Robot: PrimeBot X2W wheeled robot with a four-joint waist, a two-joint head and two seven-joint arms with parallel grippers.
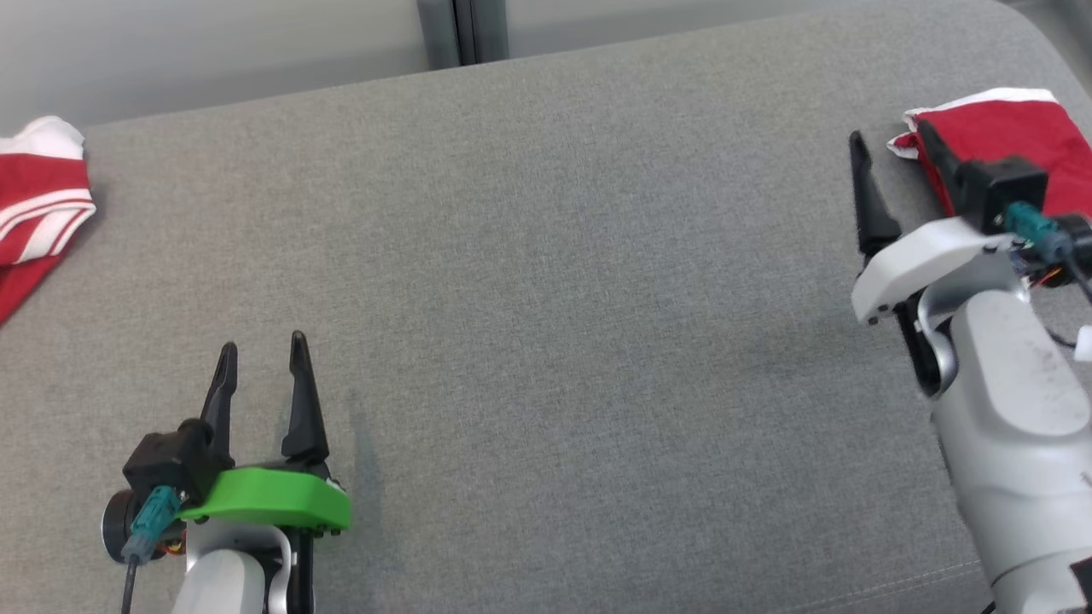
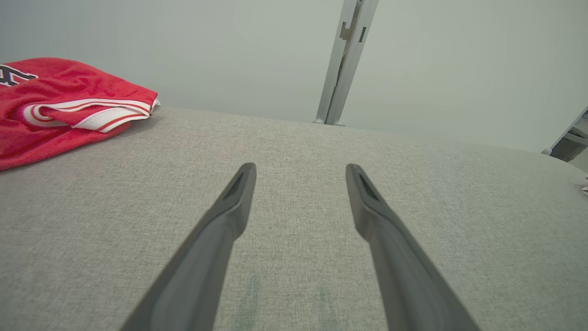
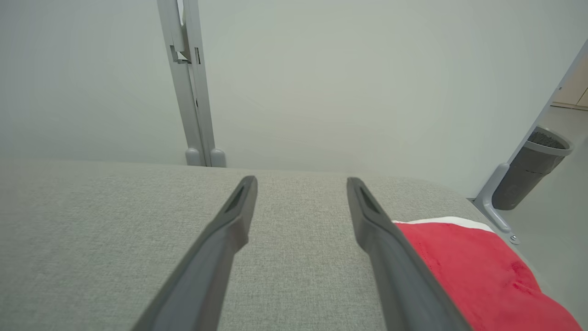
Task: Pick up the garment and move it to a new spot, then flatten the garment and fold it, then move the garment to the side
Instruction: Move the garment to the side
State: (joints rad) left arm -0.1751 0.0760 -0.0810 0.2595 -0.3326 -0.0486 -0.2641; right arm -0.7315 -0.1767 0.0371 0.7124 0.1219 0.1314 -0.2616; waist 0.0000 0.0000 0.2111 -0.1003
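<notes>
folded red garment (image 1: 1015,124) lies far right on grey cushion (image 1: 546,298), right gripper (image 1: 889,136) spread and empty at its left edge. left gripper (image 1: 264,344) spread, empty, near left. second red garment (image 1: 38,205) far left.

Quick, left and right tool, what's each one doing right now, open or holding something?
Left tool: open, holding nothing.
Right tool: open, holding nothing, by the red garment at the right.

A grey fabric surface (image 1: 546,298) meets a pale wall (image 3: 344,69). A grey metal post (image 3: 188,92) stands at its far edge, a dark grey bin (image 3: 535,170) beyond one corner.
</notes>
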